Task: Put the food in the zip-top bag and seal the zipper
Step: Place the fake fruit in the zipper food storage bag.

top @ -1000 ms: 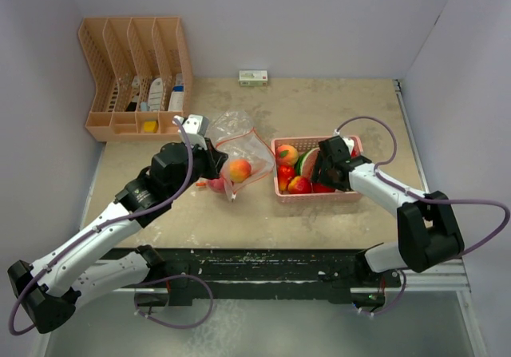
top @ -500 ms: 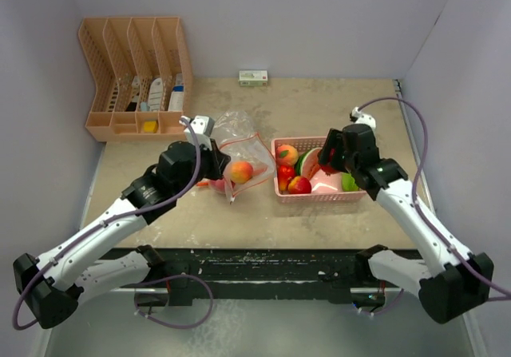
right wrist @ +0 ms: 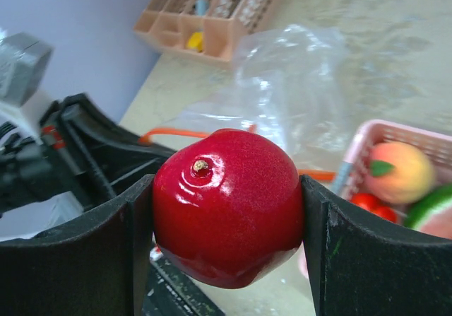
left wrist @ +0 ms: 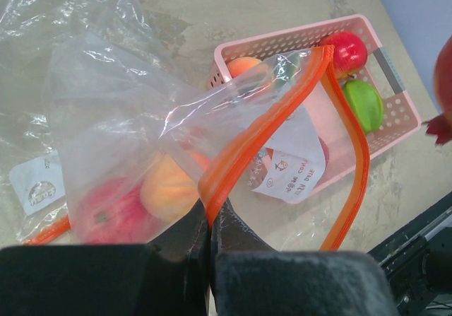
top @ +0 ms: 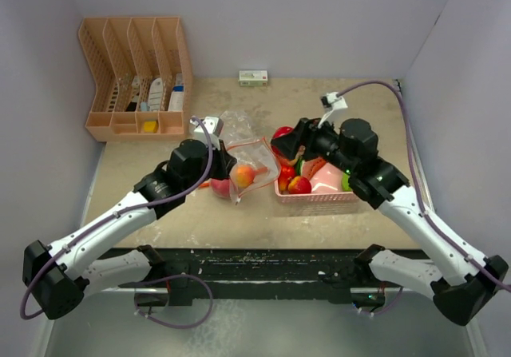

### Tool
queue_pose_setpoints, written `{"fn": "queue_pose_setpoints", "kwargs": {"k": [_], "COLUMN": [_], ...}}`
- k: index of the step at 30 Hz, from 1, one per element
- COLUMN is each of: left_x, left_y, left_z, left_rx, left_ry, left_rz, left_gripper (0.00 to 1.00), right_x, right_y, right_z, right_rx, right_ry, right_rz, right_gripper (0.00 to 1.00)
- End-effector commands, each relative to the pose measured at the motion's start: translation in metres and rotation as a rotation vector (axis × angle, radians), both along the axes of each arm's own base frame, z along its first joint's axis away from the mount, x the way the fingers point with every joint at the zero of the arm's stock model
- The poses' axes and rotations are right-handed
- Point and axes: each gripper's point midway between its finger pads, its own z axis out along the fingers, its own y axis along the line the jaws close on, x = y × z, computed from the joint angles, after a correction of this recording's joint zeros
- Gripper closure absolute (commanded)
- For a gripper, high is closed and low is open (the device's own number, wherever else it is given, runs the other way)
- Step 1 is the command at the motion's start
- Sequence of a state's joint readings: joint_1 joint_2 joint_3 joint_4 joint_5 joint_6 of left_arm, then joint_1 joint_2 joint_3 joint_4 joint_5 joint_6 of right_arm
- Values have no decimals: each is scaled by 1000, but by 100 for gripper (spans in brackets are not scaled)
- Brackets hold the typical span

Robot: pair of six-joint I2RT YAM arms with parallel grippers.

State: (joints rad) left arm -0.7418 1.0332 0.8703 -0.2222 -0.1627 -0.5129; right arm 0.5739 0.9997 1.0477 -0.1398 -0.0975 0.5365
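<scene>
My left gripper point(left wrist: 210, 224) is shut on the orange zipper rim point(left wrist: 247, 153) of the clear zip-top bag point(top: 243, 161), holding its mouth up and open toward the basket. The bag holds a peach point(left wrist: 169, 189) and a red fruit point(left wrist: 106, 213). My right gripper point(right wrist: 226, 210) is shut on a glossy red pomegranate point(right wrist: 226, 203), lifted above the basket's left end near the bag mouth point(top: 286, 137). The pink basket point(top: 315, 199) holds more food: a red apple point(left wrist: 349, 47), a green piece point(left wrist: 364, 104) and a peach point(right wrist: 399, 171).
An orange divided organizer point(top: 136, 77) with small packets stands at the back left. A small white-and-green box point(top: 253, 77) lies by the back wall. The held bag's crumpled clear body point(top: 231, 123) lies behind its mouth. Walls close in on left, back and right.
My right gripper took a red pomegranate out of the basket, lifted it and carried it left toward the bag. My left gripper lowered the bag's rim and shifted slightly right.
</scene>
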Motion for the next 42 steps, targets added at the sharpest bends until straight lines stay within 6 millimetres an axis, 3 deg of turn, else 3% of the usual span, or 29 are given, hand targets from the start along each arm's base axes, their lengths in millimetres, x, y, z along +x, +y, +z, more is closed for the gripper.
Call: {"fn": "queue_pose_setpoints", "kwargs": {"k": [1, 5, 12, 15, 21, 29, 32, 36, 39, 42], "left_x": [6, 6, 7, 7, 7, 6, 7, 7, 7, 6], "left_y": [-9, -10, -13, -12, -11, -11, -11, -12, -12, -11], "left_z": [20, 17, 16, 17, 19, 19, 19, 18, 18, 20], "left_rx": [-63, -60, -60, -60, -60, -63, -62, -62, -63, -66], "left_ry": [-45, -39, -36, -39, -45, -45, -45, -42, -42, -46], "left_rz": [-12, -14, -20, -17, -14, -17, -15, -17, -19, -20], "left_gripper": [100, 100, 100, 100, 100, 100, 100, 100, 100, 100], "right_x": [-2, -3, -8, -12, -10, -2, -3, -4, -1, 0], "right_y": [39, 53, 83, 87, 86, 81, 83, 78, 59, 35], "right_z": [31, 28, 5, -5, -24, -33, -35, -28, -17, -19], "right_rx": [103, 118, 115, 93, 38, -34, -35, -37, -66, -98], "right_ry": [-75, -70, -13, 2, 31, 34, 40, 22, 2, 33], "right_rz": [104, 133, 209, 215, 200, 163, 177, 162, 83, -22], "right_gripper": [83, 83, 82, 74, 50, 9, 1, 1, 1, 0]}}
